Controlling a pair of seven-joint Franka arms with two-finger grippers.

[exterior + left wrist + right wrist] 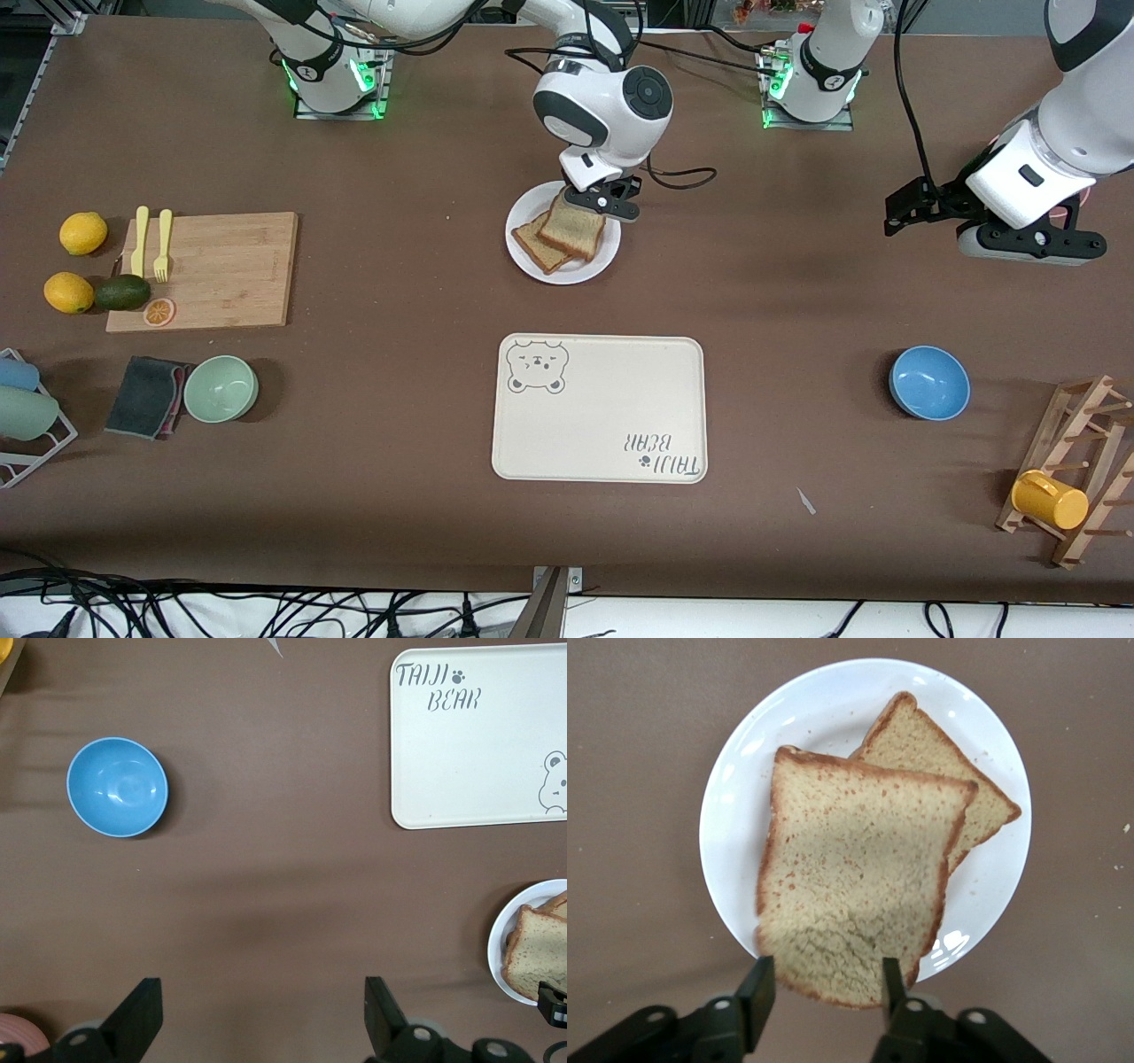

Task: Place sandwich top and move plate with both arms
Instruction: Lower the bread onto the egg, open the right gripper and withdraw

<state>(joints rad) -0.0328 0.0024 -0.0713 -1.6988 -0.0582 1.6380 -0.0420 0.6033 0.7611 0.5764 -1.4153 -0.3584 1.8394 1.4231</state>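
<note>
The white plate (567, 273) sits mid-table, toward the robots' bases from the tray. On it lies a brown toast slice (540, 248). The light-brown sandwich top (574, 229) rests across it, overlapping and slightly tilted. My right gripper (604, 202) hovers over the plate's edge by the slice's rounded end. In the right wrist view the sandwich top (850, 895) covers most of the toast (957, 771) on the plate (726, 815). The right gripper (828, 988) has its fingers apart over the slice's edge. My left gripper (905, 213) is open and empty over bare table; the left wrist view (263, 1014) shows this too.
The beige bear tray (600, 408) lies nearer the front camera than the plate. A blue bowl (929, 382) and a wooden rack with a yellow cup (1050, 501) are toward the left arm's end. A cutting board (208, 270), fruit and a green bowl (221, 388) are toward the right arm's end.
</note>
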